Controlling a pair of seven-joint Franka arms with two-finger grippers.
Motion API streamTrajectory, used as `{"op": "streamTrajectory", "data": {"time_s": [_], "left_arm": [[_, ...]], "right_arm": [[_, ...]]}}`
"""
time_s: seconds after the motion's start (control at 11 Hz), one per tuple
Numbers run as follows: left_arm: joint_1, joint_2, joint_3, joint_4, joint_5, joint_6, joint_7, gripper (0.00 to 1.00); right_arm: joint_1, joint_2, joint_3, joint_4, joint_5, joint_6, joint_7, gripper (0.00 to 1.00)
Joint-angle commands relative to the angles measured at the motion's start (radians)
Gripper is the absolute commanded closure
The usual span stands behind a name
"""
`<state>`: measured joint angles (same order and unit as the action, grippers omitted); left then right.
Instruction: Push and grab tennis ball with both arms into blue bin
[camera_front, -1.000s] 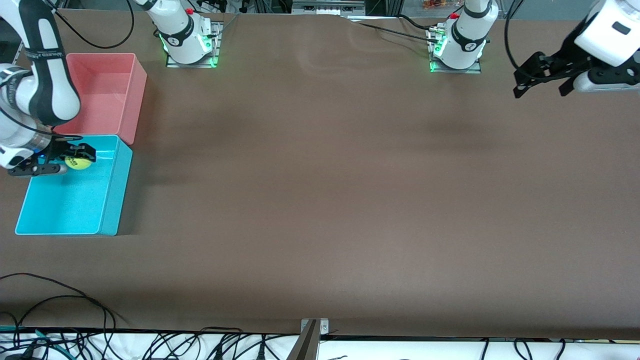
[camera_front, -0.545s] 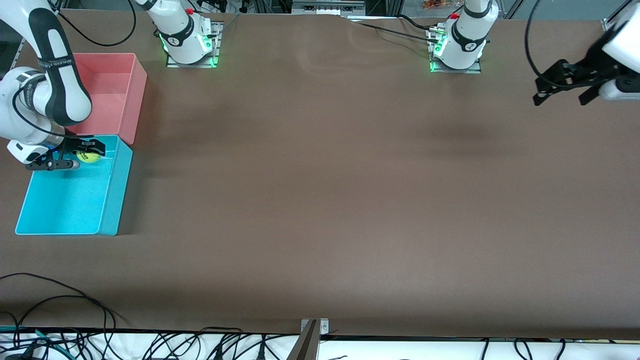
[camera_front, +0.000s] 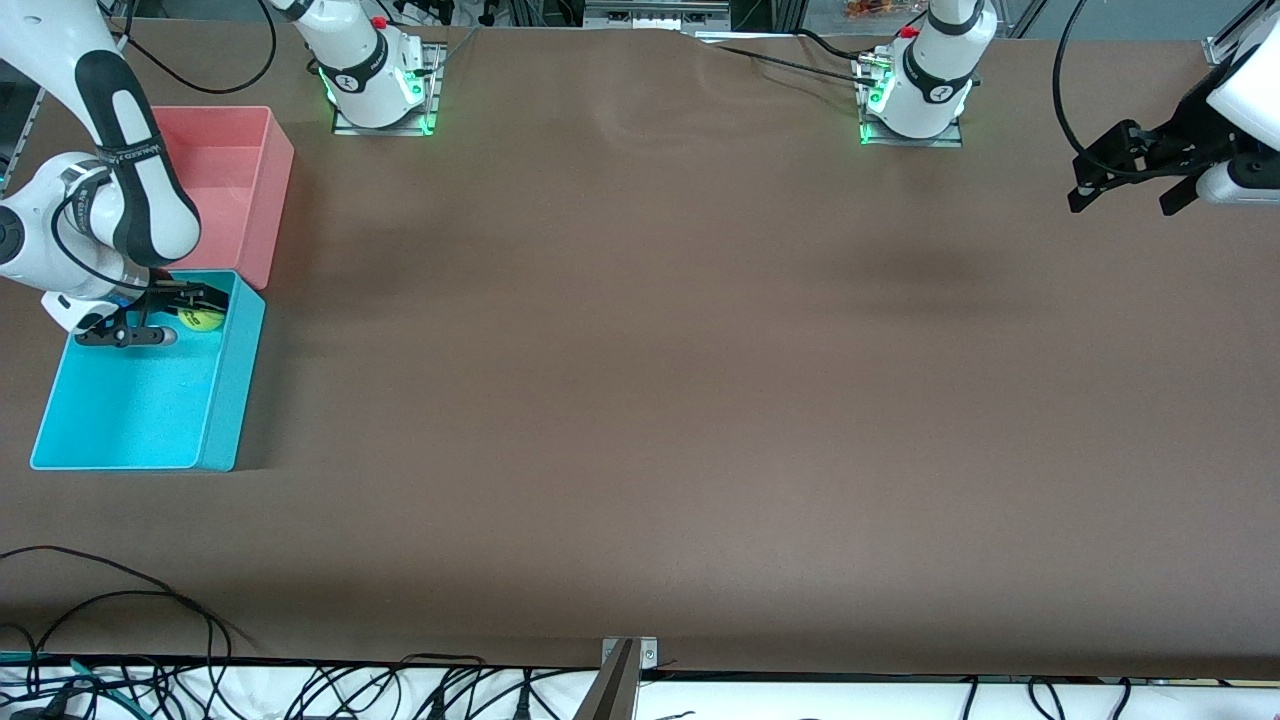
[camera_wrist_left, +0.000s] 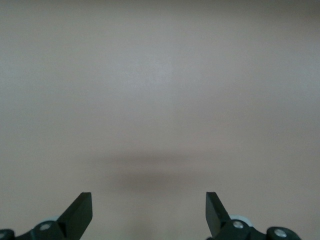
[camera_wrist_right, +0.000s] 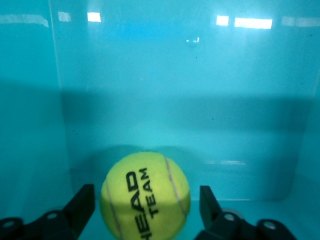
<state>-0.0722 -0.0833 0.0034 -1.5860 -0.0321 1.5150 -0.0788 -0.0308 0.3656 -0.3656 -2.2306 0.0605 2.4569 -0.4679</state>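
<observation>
Table (camera_front: 640, 400): flat brown matte surface.
Bin (camera_front: 140, 400): cyan rectangular plastic, thin glossy walls.
Left gripper (camera_front: 1135, 180): waits over table, fingers spread, empty.
Right gripper (camera_wrist_right: 147, 212): in bin, fingers apart.
Ball (camera_wrist_right: 146, 195): fuzzy yellow-green sphere between right fingers, gaps either side.

table (camera_front: 640, 400): brown | on it: blue bin (camera_front: 225, 400); pink bin (camera_front: 270, 190) beside it
</observation>
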Motion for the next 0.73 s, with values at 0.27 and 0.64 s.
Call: {"op": "streamTrajectory", "data": {"time_s": [0.27, 0.64], "left_arm": [[-0.017, 0.022, 0.014, 0.034, 0.011, -0.007, 0.024, 0.0], [-0.014, 0.022, 0.012, 0.032, 0.011, -0.01, 0.022, 0.0]], "right_arm": [[-0.008, -0.045, 0.004, 0.037, 0.025, -0.039, -0.015, 0.0], [-0.008, -0.076, 0.002, 0.314, 0.025, -0.418, -0.005, 0.0]]}}
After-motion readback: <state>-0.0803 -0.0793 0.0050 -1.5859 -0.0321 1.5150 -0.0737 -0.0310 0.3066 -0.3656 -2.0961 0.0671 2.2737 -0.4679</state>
